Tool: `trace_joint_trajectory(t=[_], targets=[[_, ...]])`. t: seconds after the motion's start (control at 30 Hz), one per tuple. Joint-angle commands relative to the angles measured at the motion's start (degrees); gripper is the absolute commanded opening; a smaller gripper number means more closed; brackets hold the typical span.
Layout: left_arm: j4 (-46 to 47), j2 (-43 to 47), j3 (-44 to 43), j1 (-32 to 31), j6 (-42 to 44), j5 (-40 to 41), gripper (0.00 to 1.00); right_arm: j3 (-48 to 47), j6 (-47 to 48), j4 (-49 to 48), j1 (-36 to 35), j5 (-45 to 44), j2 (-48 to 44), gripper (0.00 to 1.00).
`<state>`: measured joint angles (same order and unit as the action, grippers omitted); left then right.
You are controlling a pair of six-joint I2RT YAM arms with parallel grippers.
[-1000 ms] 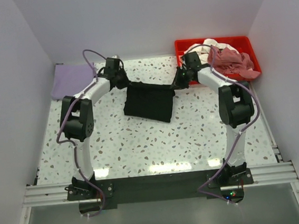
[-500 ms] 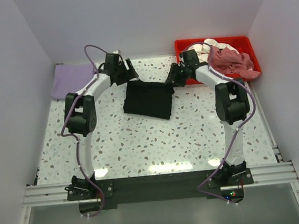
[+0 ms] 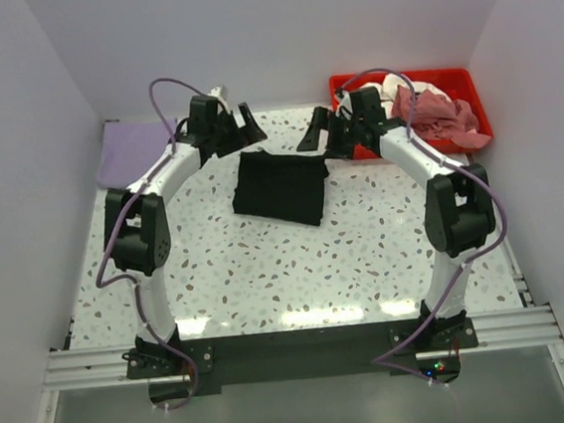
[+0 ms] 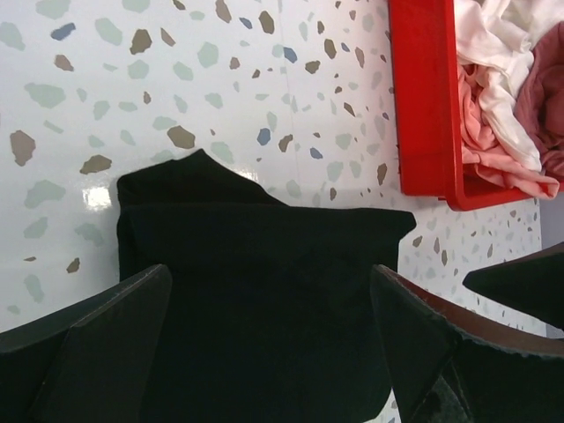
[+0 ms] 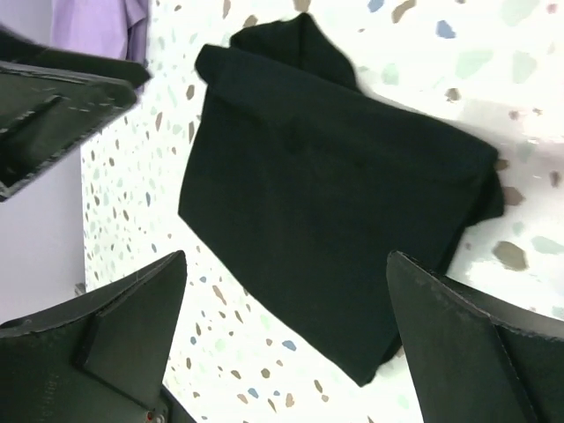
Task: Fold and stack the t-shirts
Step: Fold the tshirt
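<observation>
A black t-shirt lies folded in a rough rectangle on the speckled table, also seen as the black t-shirt and the black t-shirt. My left gripper hangs open above its far left corner, and my right gripper hangs open above its far right corner. Neither touches the cloth. In the wrist views the left gripper and the right gripper stand wide with nothing between the fingers. A folded lavender t-shirt lies at the far left. White, pale pink and dusty-rose t-shirts lie crumpled in the tray.
The red plastic tray stands at the far right corner, just behind the right arm. White walls close in the table on the left, back and right. The arms' bases sit on the rail at the near edge.
Both grippers have opened and let go of the black t-shirt's far corners. They rose and moved slightly toward the back. The shirt now lies loose on the table.
</observation>
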<state>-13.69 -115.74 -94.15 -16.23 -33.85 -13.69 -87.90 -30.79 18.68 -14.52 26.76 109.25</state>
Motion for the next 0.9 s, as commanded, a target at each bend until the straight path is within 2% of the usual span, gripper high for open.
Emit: trace_joint_trajectory(t=[0.0, 0.1, 0.23, 0.53, 0.87], targets=[[3.06, -0.53, 0.64, -0.91, -0.34, -4.05, 1.0, 0.54, 0.73, -2.68, -2.7, 2.5, 0.61, 0.99], [2.8, -4.48, -3.91, -0.91, -0.26, -5.55, 1.0, -2.53, 0.11, -3.03, -3.23, 3.29, 4.03, 0.99], [-2.47, -10.81, -11.04, -0.91, 1.15, -5.11, 1.0, -7.8, -0.42, -2.51, -3.32, 2.95, 9.3, 0.99], [-3.0, -20.47, -18.96, -0.29, 1.41, -2.57, 1.0, -18.17, 0.37, -2.24, -3.32, 1.71, 19.06, 0.99], [-3.45, -25.23, -18.88, 0.23, 1.41, -0.55, 1.0, -19.06, 2.57, -1.01, -3.32, -3.38, 26.27, 0.99]])
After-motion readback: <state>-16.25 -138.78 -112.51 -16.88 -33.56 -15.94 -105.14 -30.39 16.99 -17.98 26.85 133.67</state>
